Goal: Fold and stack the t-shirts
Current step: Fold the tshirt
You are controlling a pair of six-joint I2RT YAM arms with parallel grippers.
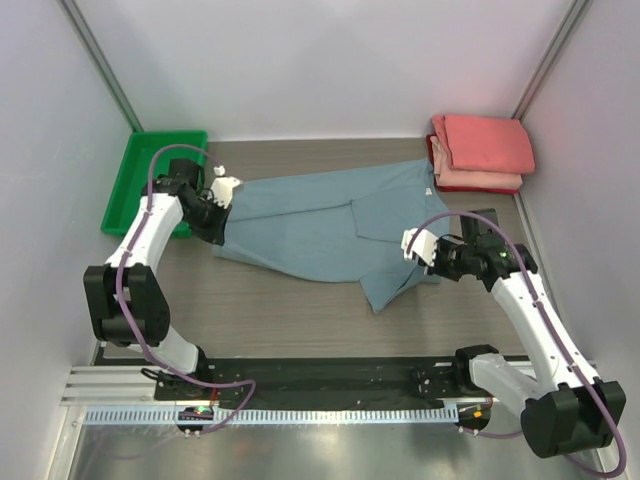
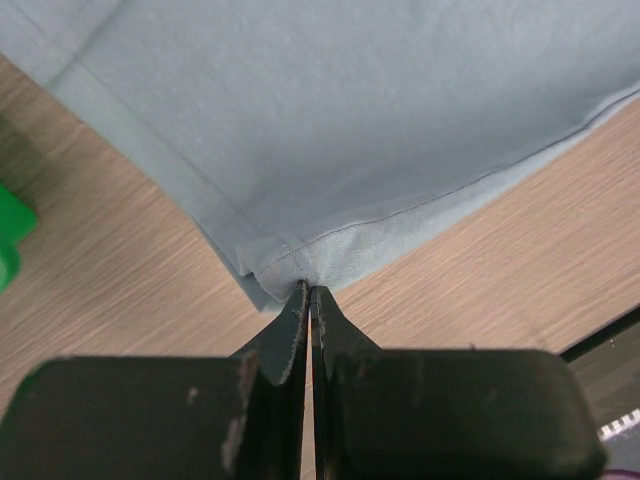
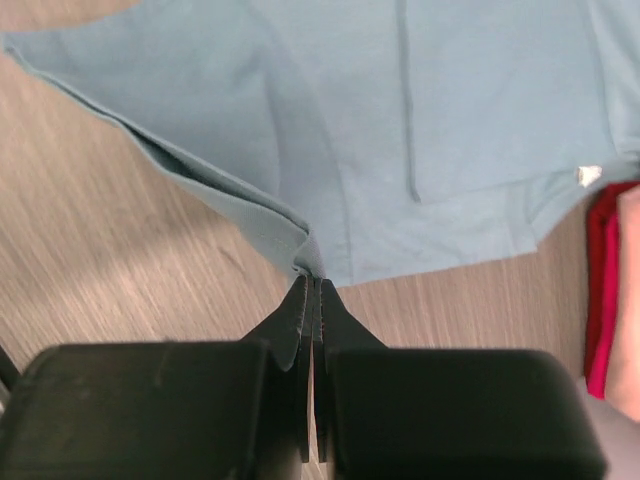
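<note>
Top external view: blue-grey t-shirt (image 1: 330, 225) lies mid-table with its near edge held up off the table, long axis left-right, hem end toward the green tray (image 1: 128, 195) at the far-left corner, neck-label end toward the folded coral stack (image 1: 482, 150) at the far-right corner. Left wrist view: left gripper (image 2: 309, 293) is fully closed, pinching the near-left hem corner. Right wrist view: right gripper (image 3: 315, 283) is also clamped tight, on a doubled fold of cloth at the shirt's near edge by the sleeve end. Key relation: both pinch points sit on the near long edge, one per end, and the shirt body runs away from both jaws toward the table's far edge. My read: a lengthwise fold, near edge carried over to far. It needs both arms to lift and travel together, or the cloth skews. Each arm is already at its own end, no reach issue. The stack is nearer the right arm.
</note>
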